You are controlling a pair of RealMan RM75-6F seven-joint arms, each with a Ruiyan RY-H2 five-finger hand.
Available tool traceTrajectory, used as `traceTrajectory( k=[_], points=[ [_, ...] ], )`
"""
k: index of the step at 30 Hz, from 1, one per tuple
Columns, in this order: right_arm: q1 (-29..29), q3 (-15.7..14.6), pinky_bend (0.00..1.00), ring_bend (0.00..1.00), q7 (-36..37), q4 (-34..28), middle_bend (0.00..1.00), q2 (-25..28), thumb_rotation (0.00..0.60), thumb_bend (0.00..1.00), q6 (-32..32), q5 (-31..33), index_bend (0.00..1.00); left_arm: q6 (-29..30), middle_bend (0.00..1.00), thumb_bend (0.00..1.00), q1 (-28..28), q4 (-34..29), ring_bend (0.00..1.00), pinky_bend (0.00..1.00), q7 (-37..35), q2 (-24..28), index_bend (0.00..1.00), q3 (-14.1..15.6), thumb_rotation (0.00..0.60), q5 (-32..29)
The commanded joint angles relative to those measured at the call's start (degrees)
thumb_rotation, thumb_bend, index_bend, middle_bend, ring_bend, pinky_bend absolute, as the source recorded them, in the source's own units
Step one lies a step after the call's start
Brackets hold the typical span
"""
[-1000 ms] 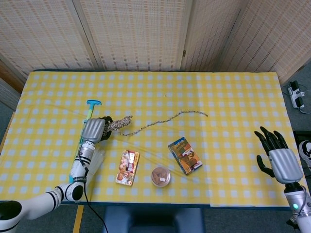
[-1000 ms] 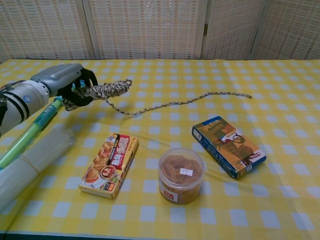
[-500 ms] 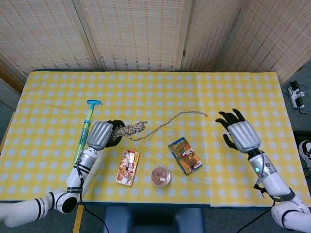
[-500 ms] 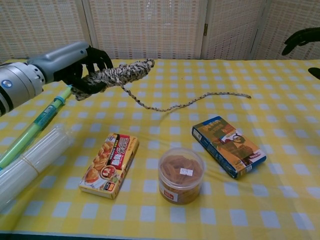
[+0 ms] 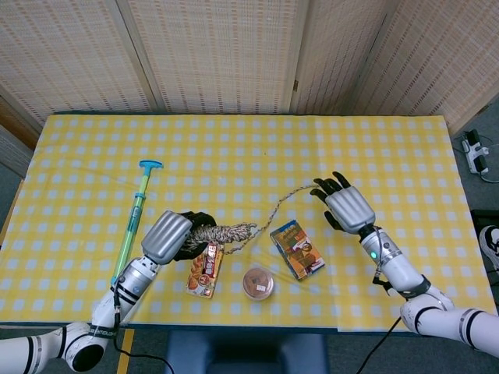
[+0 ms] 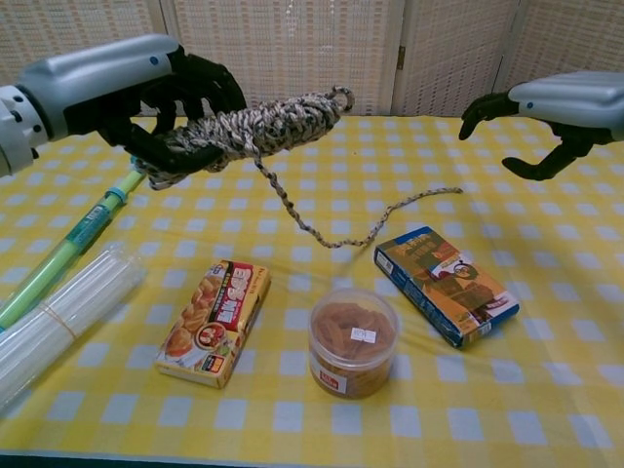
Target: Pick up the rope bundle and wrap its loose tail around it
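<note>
The left robot hand (image 6: 161,102) grips the speckled grey-and-tan rope bundle (image 6: 258,124) aloft, tail (image 6: 336,226) trailing unwrapped toward the right robot hand (image 6: 546,117), spread wide, holding nothing.

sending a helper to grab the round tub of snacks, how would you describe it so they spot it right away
On the yellow checked table, look at the near edge, in the row of three snack packs. The tub sits in the middle, between the orange box and the blue box. It is the only round, clear container, with brown contents.
</note>
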Motion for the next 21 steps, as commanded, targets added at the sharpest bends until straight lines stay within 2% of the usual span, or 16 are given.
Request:
traceTrajectory(
  k=[1,8,14,21],
  points=[
    [1.4,-1.1,0.0,0.14,-0.8,1.1,0.13,-1.8,0.6,0.56,-1.1,-1.0,0.25,-0.2,0.62,0.56,0.0,-0.5,0.63,0.72,0.4,0.2,0.62,-0.1,0.6,-0.7],
    [5.0,-1.5,0.0,0.14,-2.6,5.0,0.13,-7.0,0.6,0.56,-3.0,-0.6,0.25,-0.1,0.62,0.56,-0.6,2.7,0.63,0.72,3.6,-1.3,0.62,-1.3,0.6,-4.0],
    [8.8,0.2,0.0,0.14,-4.3,11.5,0.13,-10.6,0.6,0.56,-6.1,3.7,0.27,0.8,0.62,0.56,-0.9,7.5,0.63,0.72,7.0,-3.1,0.62,-2.7,0.6,-8.3],
    [13.4,0.2,0.0,0.14,-8.5,19.0,0.13,-14.9,0.6,0.56,-10.1,8.0,0.3,0.7,0.62,0.56,-0.5,8.0,0.63,0.72,6.5,-3.2,0.62,-2.3,0.6,-9.0]
  ],
)
